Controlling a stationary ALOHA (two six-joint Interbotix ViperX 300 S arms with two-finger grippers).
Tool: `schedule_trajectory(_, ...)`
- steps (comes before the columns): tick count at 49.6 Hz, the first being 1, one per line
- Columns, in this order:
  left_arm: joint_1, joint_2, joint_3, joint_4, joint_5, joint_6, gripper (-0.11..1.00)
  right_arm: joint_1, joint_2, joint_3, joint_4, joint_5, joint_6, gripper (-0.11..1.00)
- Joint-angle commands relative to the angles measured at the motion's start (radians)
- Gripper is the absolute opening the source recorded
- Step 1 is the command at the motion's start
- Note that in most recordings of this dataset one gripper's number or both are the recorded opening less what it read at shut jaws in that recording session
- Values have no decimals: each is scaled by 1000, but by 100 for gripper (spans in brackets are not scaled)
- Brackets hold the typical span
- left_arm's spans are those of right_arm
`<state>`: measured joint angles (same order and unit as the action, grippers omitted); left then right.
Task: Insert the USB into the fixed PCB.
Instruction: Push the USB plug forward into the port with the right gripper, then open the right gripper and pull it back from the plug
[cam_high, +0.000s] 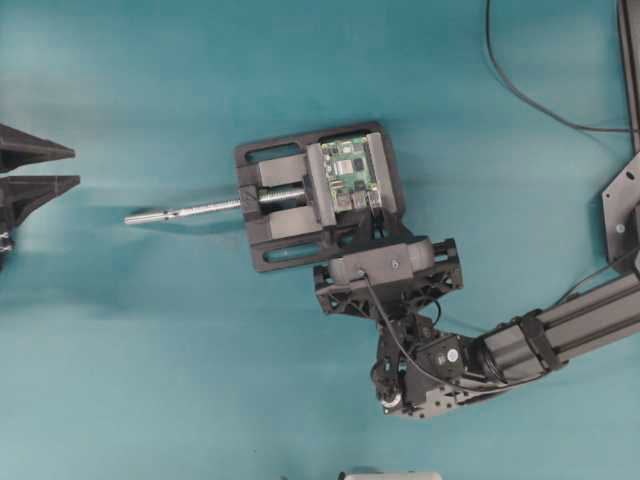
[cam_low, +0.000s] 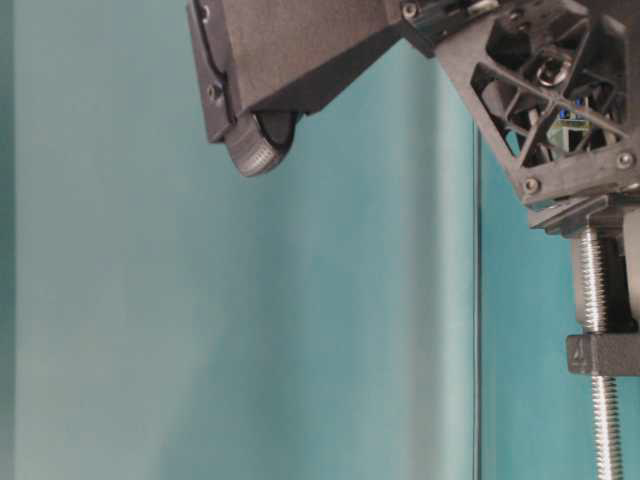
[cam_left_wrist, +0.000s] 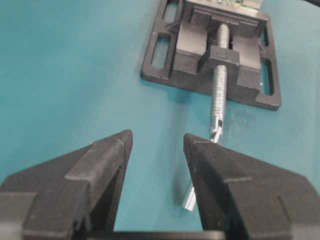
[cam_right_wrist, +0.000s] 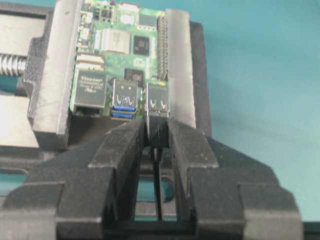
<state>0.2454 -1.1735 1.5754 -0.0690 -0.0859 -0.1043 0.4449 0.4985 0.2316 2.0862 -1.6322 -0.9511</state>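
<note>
The green PCB sits clamped in the black vise; from overhead the PCB lies at the vise's right end. My right gripper is shut on the black USB plug. The plug's front meets the mouth of the right silver port, and its metal tip does not show. Its thin cable runs back between the fingers. In the overhead view the right gripper reaches the board's near edge and hides the plug. My left gripper stands open and empty at the far left, well away from the vise.
The vise's silver screw rod sticks out to the left, and its handle lies just ahead of the left gripper. A thicker black cable curves across the top right of the teal table.
</note>
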Motion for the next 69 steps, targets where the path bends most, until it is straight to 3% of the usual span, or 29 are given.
schedule_trajectory(1,3,12,-11,5,-9,-11,62,-51,-18,-20,-15,2,0,19)
schedule_trajectory(69,3,12,-9,3,-9,-11,62,35,-18,-46,-11,-9,32,21)
